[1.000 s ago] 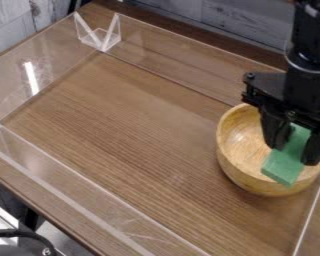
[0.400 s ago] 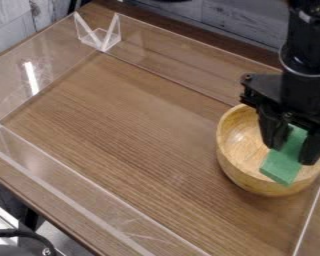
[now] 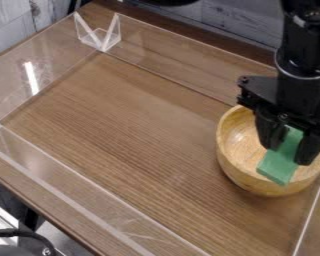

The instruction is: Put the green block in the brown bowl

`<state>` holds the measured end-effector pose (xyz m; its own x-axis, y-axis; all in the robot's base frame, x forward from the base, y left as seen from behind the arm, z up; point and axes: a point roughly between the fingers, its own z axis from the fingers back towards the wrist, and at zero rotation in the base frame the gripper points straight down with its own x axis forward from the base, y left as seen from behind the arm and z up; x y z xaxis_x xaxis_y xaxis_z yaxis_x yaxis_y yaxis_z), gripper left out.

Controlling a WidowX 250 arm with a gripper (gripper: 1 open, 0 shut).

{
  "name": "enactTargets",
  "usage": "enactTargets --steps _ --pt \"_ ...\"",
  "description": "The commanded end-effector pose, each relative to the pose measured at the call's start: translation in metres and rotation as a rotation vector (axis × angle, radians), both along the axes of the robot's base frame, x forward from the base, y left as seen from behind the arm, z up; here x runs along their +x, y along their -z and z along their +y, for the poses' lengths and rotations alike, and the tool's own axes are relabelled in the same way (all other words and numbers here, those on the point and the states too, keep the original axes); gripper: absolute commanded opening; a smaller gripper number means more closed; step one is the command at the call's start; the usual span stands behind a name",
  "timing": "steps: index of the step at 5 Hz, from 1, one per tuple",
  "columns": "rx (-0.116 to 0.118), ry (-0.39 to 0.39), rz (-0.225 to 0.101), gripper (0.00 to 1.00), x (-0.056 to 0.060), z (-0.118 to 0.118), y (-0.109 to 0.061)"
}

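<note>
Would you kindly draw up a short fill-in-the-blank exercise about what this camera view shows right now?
1. The gripper is shut on the ____ block.
2. The block is held over the inside of the brown ____.
3. The bowl sits near the ____ edge of the wooden table in the picture.
4. The gripper points mostly ____.

Missing words: green; bowl; right; downward
</note>
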<state>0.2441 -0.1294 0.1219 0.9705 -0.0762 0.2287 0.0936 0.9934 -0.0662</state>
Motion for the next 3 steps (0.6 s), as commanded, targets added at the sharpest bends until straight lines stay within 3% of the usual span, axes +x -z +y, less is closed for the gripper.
enactTargets --steps 1,3 --pt "-0.019 -0.009 -0.029 0.0 0.0054 0.0007 -0.0067" --pt "-0.019 -0.014 -0.025 0.0 0.0068 0.0015 -0.0023"
